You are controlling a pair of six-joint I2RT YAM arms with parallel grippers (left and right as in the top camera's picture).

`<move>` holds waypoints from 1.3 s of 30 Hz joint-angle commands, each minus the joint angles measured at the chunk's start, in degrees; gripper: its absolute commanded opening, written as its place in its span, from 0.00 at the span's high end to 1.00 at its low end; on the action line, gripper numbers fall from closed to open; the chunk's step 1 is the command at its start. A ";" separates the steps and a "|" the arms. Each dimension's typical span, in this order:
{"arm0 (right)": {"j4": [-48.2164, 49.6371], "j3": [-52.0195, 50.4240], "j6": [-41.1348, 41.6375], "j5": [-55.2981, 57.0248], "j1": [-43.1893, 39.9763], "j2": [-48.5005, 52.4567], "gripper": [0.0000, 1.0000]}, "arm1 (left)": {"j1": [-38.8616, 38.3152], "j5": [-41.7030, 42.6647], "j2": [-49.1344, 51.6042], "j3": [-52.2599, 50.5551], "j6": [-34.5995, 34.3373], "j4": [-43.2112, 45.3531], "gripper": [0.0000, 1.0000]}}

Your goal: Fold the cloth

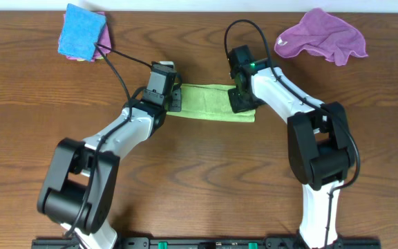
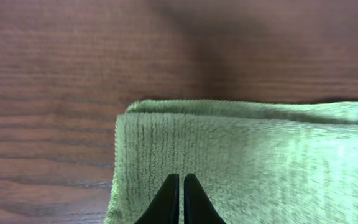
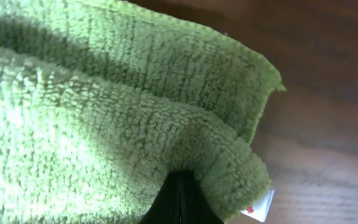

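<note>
Cloth (image 1: pixel 209 102), pinched by the right gripper (image 3: pixel 180 182), lies under the left gripper (image 2: pixel 181 182), tips pressed together; an uneven pull could undo its fold.

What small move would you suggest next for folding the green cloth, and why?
Probably lift the right gripper slightly and carry its end toward the left gripper: the cloth already lies as a narrow folded strip, the right gripper pinches one end, and the left rests shut over the other.
</note>
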 commanded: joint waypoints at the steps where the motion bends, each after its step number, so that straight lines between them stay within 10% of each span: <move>1: -0.55 -1.29 1.11 -2.99 0.63 -3.37 0.99 | 0.20 -1.18 2.36 0.90 1.49 0.00 0.95; 15: 0.85 -1.29 1.09 -2.25 -0.20 -26.14 0.99 | 0.09 -2.67 9.84 0.87 1.57 -4.31 0.94; 28: -7.39 -1.55 2.32 -7.19 -13.22 -26.75 0.98 | 0.09 -2.64 9.70 0.87 -2.08 -14.36 0.94; 35: -4.83 -7.69 -0.66 -23.06 -16.28 -22.91 0.41 | 0.07 1.16 9.68 0.87 -2.69 -15.13 0.94; 39: -2.32 -11.80 -0.72 -30.23 -18.34 -19.82 0.33 | 0.07 1.88 9.68 0.87 -5.49 -16.59 0.94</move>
